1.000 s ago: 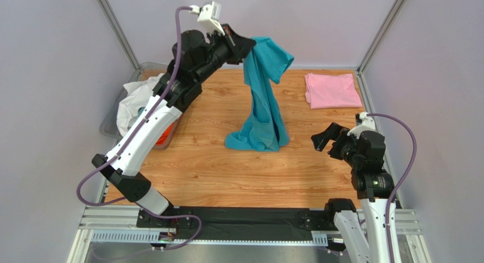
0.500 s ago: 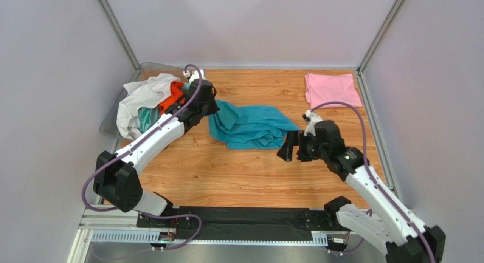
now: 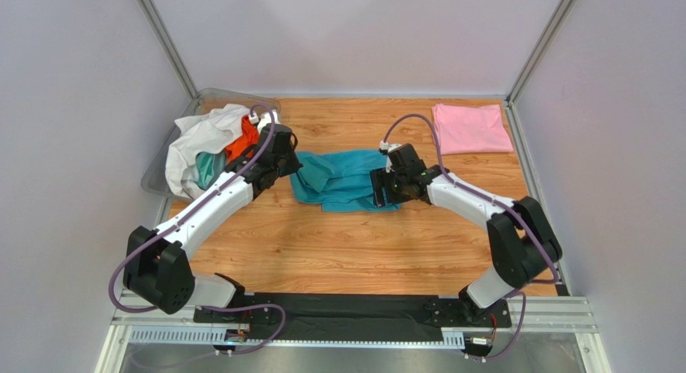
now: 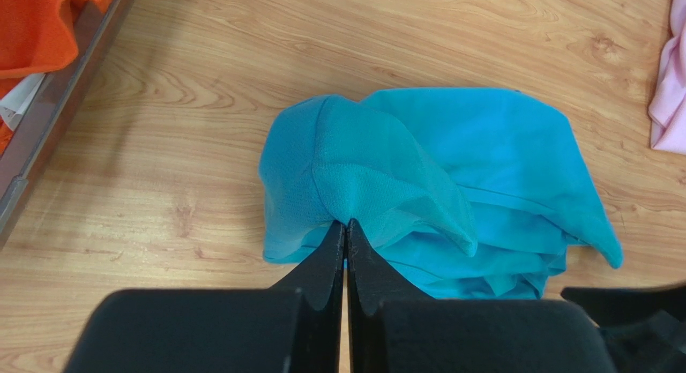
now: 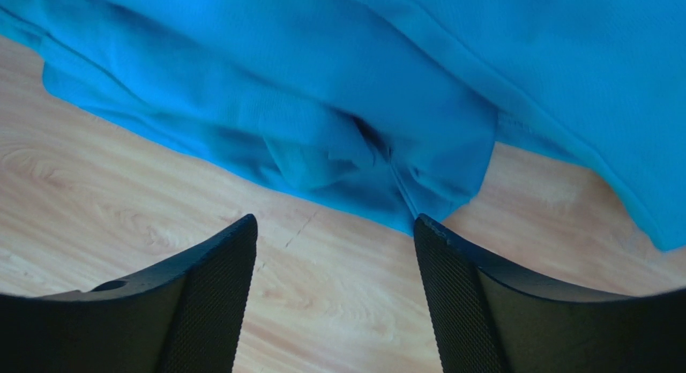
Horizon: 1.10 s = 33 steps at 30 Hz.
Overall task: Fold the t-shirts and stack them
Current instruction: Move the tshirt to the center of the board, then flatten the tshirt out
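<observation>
Left pincer (image 4: 346, 225) is clamped on a raised fold of the teal t-shirt (image 4: 451, 172), crumpled on the desk (image 3: 338, 244) between both pincers, right pincer (image 5: 334, 228) spread open just over its edge; fabric looks light and limp, so best pinch at corners.

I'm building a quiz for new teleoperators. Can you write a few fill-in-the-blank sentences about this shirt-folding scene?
1. The teal t-shirt is pinched between the fingers of the ____ arm.
2. The right gripper hovers over the teal t-shirt's edge with its fingers ____.
3. The folded pink t-shirt lies at the far ____ corner of the table.

Missing words: left; open; right
</observation>
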Available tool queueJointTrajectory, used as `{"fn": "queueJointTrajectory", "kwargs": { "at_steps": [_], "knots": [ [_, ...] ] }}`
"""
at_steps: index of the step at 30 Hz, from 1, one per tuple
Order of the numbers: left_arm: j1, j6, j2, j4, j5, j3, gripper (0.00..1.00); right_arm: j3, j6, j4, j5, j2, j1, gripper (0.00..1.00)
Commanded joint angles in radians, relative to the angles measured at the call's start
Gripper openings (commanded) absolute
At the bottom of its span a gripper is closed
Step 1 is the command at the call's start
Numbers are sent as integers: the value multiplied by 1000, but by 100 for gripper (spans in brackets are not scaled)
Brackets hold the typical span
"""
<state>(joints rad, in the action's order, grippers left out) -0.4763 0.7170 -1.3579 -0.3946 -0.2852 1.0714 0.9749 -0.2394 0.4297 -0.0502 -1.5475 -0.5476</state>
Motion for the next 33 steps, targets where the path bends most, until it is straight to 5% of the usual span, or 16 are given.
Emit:
{"fn": "queueJointTrajectory", "kwargs": {
  "at_steps": [1, 11, 18, 26, 33],
  "knots": [
    [21, 10, 17, 20, 14, -5, 0, 76, 71, -74, 29, -92, -5, 71],
    [44, 9, 16, 19, 30, -18, 0, 108, 57, -147, 15, -171, -3, 51],
    [64, 15, 19, 13, 41, -13, 0, 67, 46, -141, -34, -103, -5, 1],
    [84, 2, 95, -53, 50, 15, 0, 51, -18, 114, 13, 110, -8, 0],
    [84, 29, 350, -119, 46, -39, 0, 73, -43, 386, 1, 565, -6, 0]
  ]
}}
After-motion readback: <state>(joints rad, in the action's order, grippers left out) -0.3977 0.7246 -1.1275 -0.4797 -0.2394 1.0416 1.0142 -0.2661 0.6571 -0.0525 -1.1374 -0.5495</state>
